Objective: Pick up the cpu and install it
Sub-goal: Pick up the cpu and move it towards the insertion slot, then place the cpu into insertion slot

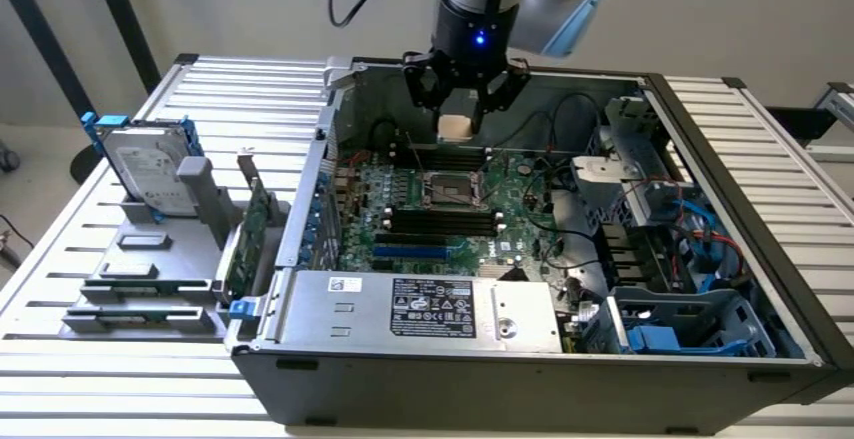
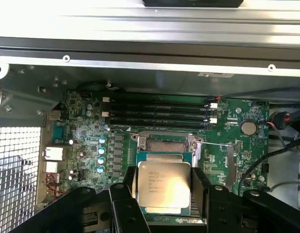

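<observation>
The gripper (image 1: 463, 111) is holding the cpu (image 1: 457, 127) by two opposite edges. Its jaws are standing fairly wide, with the chip filling the gap between them. The cpu is hanging in the air above the motherboard (image 1: 514, 184) and is not seated. In the exterior view it is hanging higher than the socket (image 1: 451, 191), toward the far wall of the case (image 1: 534, 379). The socket's opening is facing up, exposed to the gripper. On the near side of the socket, black memory slots (image 1: 434, 221) are running across the board, and the power supply (image 1: 400, 309) is lying nearer again. Dark cables (image 1: 574, 221) are looping to the exterior view's right of the socket. Well apart from the socket, outside the case on the exterior view's left, a green circuit card (image 1: 247, 234) and a hard drive (image 1: 144, 174) with blue rails are standing in a grey holder. The exterior view is showing the cpu's height above the board. The wrist view is showing the cpu's (image 2: 163, 187) silvery plate with printed text and the dark fingers (image 2: 126, 194) flanking it. There the chip is overlapping part of the socket's (image 2: 167, 144) metal frame. A round coin battery (image 2: 249, 127) and a row of blue capacitors (image 2: 101, 154) are flanking the socket on opposite sides.
</observation>
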